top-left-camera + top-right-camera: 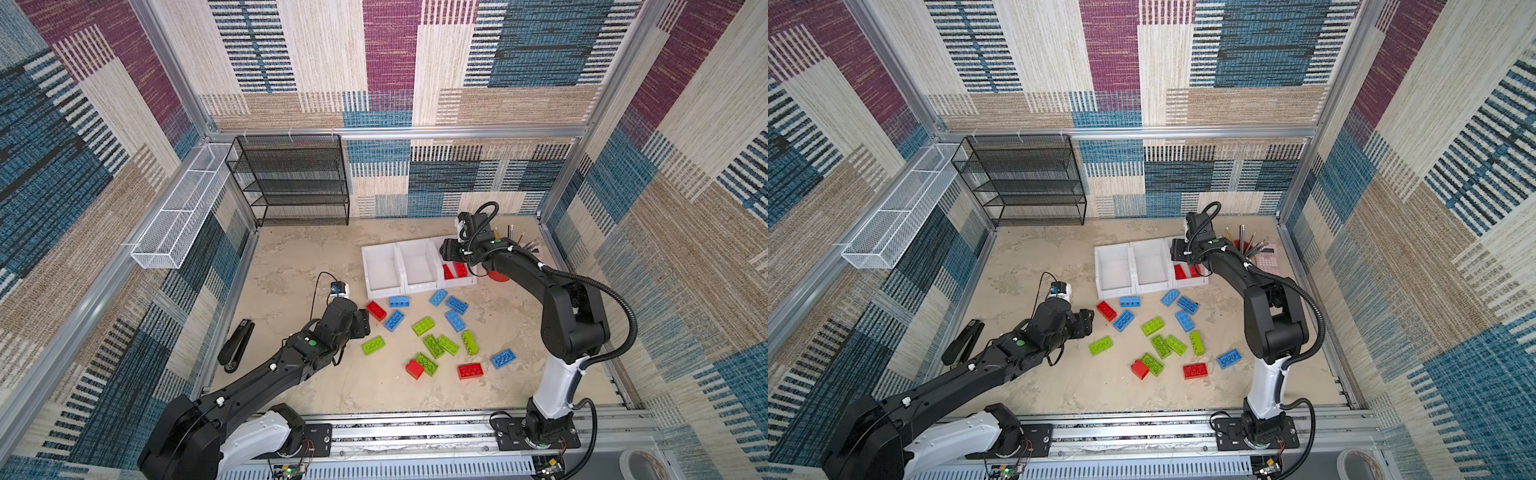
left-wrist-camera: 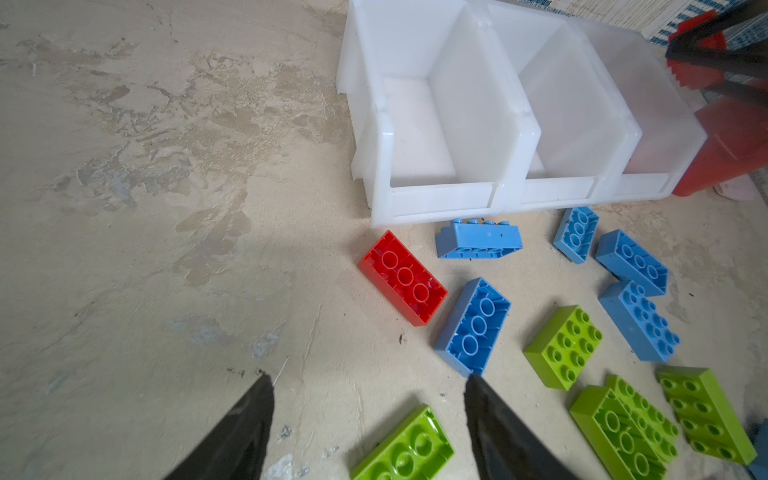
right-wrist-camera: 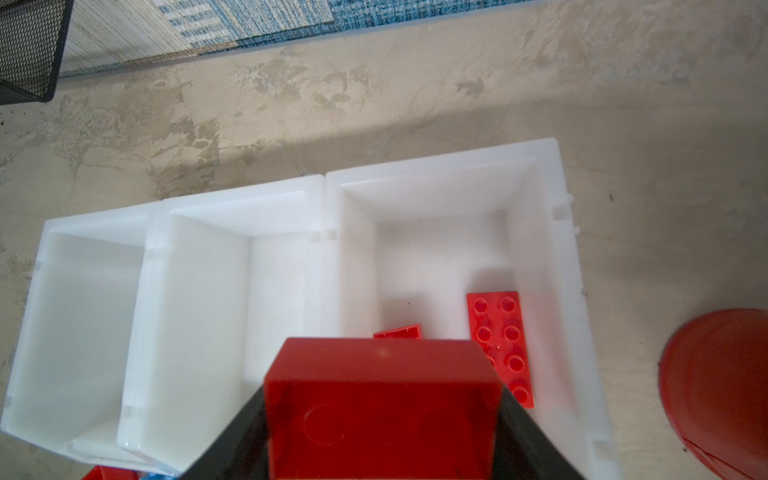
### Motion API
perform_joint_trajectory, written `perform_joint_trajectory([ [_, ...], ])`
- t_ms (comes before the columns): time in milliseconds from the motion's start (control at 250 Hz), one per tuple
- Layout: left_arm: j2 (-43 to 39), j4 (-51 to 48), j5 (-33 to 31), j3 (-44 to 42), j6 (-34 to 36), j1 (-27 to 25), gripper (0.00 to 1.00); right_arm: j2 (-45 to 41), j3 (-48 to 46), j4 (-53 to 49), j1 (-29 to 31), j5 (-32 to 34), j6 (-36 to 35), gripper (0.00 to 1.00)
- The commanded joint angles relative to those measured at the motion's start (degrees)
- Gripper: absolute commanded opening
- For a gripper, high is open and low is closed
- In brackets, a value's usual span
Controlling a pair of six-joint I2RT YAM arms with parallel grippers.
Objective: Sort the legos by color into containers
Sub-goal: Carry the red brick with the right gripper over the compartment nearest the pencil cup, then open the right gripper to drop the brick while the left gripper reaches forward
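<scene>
Right gripper (image 3: 382,419) holds a red brick (image 3: 382,374) over the bin (image 3: 540,166) of reds (image 3: 503,332), so colors match. Left gripper (image 2: 369,380) hangs open and empty

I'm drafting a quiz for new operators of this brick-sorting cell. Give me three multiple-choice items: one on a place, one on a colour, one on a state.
1. Where do the already sorted bricks lie?
A. in the middle bin
B. in the end bin beside the red cup
C. on the black mesh shelf

2. What colour is the brick that the right claw holds?
A. red
B. lime green
C. light blue

3. How does the left claw stand?
A. shut on a green brick
B. shut on a blue brick
C. open, holding nothing

Answers: 1 B, two red bricks lie in that bin; 2 A, the right wrist view shows a red brick in its grip; 3 C, its fingers stand apart, gripping nothing.
</scene>
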Motion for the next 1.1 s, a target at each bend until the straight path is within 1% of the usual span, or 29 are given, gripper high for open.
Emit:
perform_joint_trajectory([
  [0,0.4,0.0,0.8,0.8,0.1,0.1,0.73,0.5,0.9,2.5,-0.1,-0.5,0.4,0.66],
  [168,0.8,0.0,1.1,1.1,0.2,0.2,0.74,0.3,1.8,2.5,-0.1,-0.6,0.2,0.77],
  [244,0.9,-0.4,0.9,1.2,0.0,0.3,0.74,-0.4,1.9,2.7,-0.1,-0.8,0.0,0.84],
  [356,0.9,-0.3,1.0,1.1,0.0,0.3,0.74,-1.7,1.9,2.8,-0.1,-1.0,-0.3,0.87],
  [512,2.5,-0.8,1.3,2.2,0.3,0.4,0.74,-5.1,-0.1,4.1,0.0,-3.4,-0.8,0.87],
  [572,3.8,-1.6,1.5,3.2,0.4,0.5,0.75,-7.4,-1.8,5.3,0.7,-2.8,-1.3,0.87],
  [720,8.5,-5.2,1.9,7.2,0.3,0.5,0.75,-14.0,-8.0,9.3,4.3,-0.2,-2.6,0.87],
  [792,10.8,-7.8,2.3,9.5,-0.1,0.5,0.75,-17.7,-12.0,12.4,7.0,2.4,-2.8,0.87],
  [972,17.7,-13.6,2.5,15.1,-3.2,0.4,0.75,-27.1,-26.9,24.2,16.6,12.5,-3.2,0.89],
  [1096,22.7,-12.9,4.7,17.2,-5.2,0.4,0.76,-31.9,-35.6,30.1,17.6,13.9,-2.3,0.9],
])
